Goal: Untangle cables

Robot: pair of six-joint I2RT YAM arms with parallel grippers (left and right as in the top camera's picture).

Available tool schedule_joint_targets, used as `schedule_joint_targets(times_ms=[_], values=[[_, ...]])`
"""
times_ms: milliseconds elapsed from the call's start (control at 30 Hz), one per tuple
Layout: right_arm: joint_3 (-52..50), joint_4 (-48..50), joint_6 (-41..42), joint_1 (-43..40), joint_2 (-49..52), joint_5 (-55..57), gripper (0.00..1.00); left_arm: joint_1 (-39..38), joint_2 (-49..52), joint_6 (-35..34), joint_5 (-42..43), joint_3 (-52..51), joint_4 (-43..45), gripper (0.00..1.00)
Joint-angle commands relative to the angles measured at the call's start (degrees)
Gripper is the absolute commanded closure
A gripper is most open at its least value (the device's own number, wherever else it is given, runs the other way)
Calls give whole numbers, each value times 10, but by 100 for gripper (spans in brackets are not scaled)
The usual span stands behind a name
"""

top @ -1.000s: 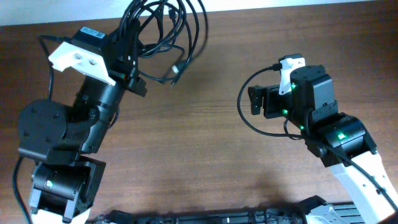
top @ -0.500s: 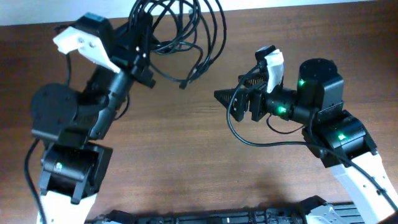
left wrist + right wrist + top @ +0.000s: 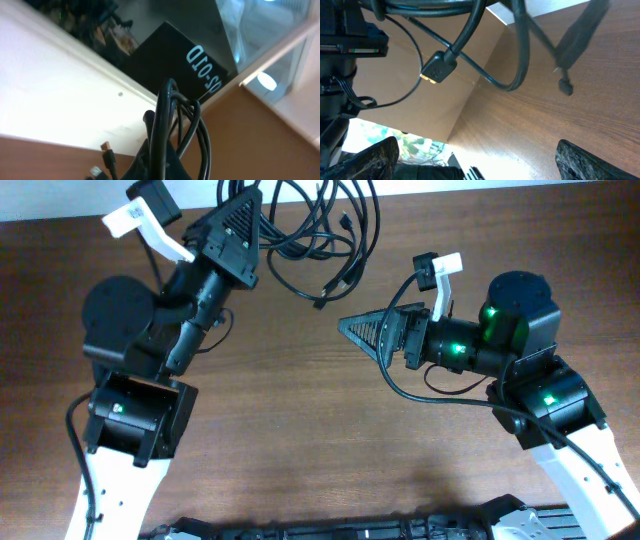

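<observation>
Cables (image 3: 318, 225) hang bunched in overlapping black loops at the far edge of the table (image 3: 300, 440), left of centre. None has yet been drawn free, so the untangling appears barely begun. Left gripper (image 3: 238, 225) is clamped on the bundle and holds it up; right gripper (image 3: 365, 335), jaws spread wide and empty, points at the dangling plug ends (image 3: 322, 300) from the right.

Setting: indoor robotics lab or test room. Evidence: two robot arms, left arm (image 3: 130, 370) and right arm (image 3: 540, 395), work over a brown wood-grain table (image 3: 300, 430). A white wall (image 3: 500, 188) runs along its far edge. The left wrist view looks up at a black panel (image 3: 165, 55) with white code lettering, glass partitions (image 3: 260, 25) and an oval ceiling light (image 3: 266, 81).
</observation>
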Motion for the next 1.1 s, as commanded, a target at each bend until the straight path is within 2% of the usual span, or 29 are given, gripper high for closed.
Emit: schedule_joint_targets(times_ms=[0, 133, 300, 467, 600, 767, 967, 1067], values=[[0, 3, 9, 0, 8, -10, 0, 1, 14, -155, 5, 14, 16, 100], [0, 4, 9, -1, 28, -1, 6, -12, 25, -199, 5, 14, 17, 100], [0, 31, 9, -1, 45, 24, 12, -48, 26, -200, 3, 14, 29, 100], [0, 37, 15, -1, 44, 159, 16, -66, 26, -200, 2, 14, 29, 100], [0, 73, 53, -1, 45, 170, 17, -77, 26, -200, -3, 14, 26, 100], [0, 100, 70, -1, 45, 175, 23, -96, 26, -200, -16, 14, 13, 100], [0, 58, 65, -1, 45, 172, 47, -99, 26, -193, -59, 14, 7, 100], [0, 21, 62, -1, 45, 183, 68, -99, 26, -170, -101, 14, 8, 100]])
